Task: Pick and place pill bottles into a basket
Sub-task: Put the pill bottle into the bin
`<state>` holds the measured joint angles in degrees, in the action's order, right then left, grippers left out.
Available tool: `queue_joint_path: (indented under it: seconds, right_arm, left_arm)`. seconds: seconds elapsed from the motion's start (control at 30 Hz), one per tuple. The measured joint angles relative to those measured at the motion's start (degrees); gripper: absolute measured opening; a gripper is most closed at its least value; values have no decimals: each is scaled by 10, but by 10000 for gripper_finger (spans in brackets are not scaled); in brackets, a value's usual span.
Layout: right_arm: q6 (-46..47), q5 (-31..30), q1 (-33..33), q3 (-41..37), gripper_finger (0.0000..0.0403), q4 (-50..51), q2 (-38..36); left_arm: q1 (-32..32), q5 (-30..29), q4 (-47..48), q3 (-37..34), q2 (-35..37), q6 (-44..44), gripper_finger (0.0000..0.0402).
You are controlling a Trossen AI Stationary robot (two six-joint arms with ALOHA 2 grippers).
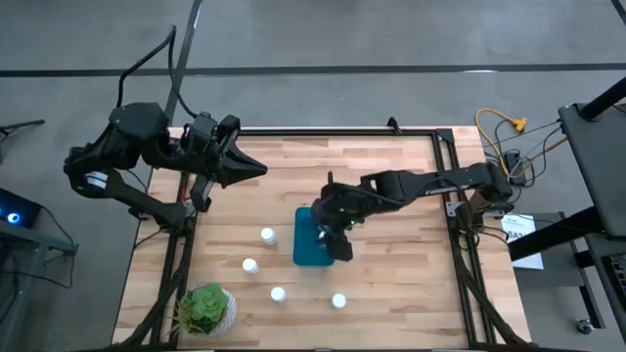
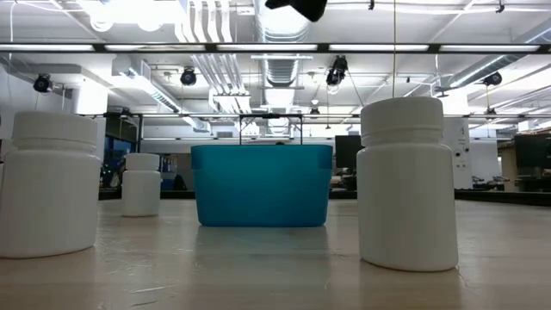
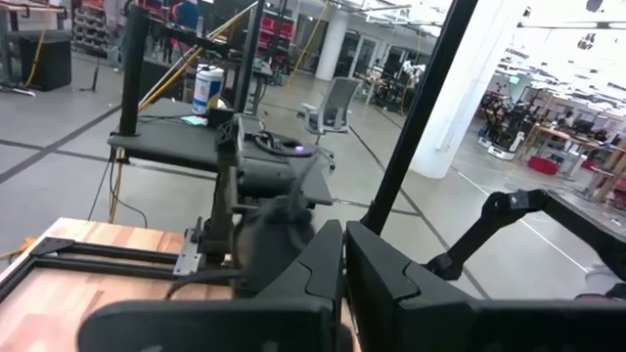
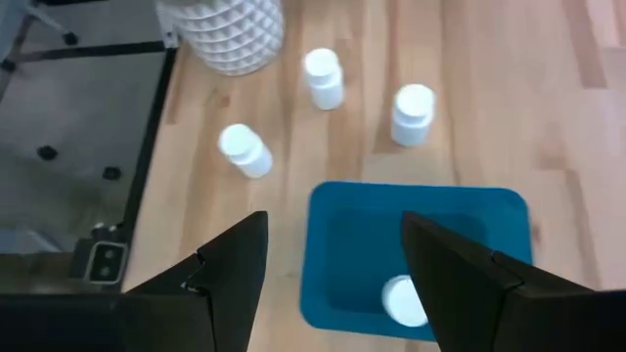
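Note:
The teal basket point(image 1: 311, 238) stands on the wooden table near its middle; it also shows in the low view point(image 2: 261, 185). My right gripper point(image 4: 337, 284) hangs open and empty above the basket point(image 4: 416, 220). One white pill bottle point(image 4: 403, 299) sits inside the basket, cap up. Several more white bottles stand upright on the table to the basket's left and near side, among them one point(image 1: 266, 235) close to the basket and one point(image 1: 338, 301) near the front. My left gripper point(image 1: 249, 168) is shut, raised over the table's far left.
A round white pot with a green plant point(image 1: 207, 309) stands at the table's near left corner. The low view shows three bottles point(image 2: 50, 183), point(image 2: 140, 183), point(image 2: 408, 182) around the basket. Black frame rails run along the table's edges.

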<state>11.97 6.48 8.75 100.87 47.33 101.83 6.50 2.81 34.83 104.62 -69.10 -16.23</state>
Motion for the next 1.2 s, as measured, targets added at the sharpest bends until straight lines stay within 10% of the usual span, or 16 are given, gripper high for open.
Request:
queue_joint_path:
  seconds: [0.6, 1.2]
  right_arm:
    - [177, -67, 56, 0, 224, -28, 4]
    - [375, -116, 152, 0, 224, -72, 4]
  left_arm:
    - [0, 4, 2, 0, -6, 16, 0]
    - [0, 170, 2, 0, 14, -29, 0]
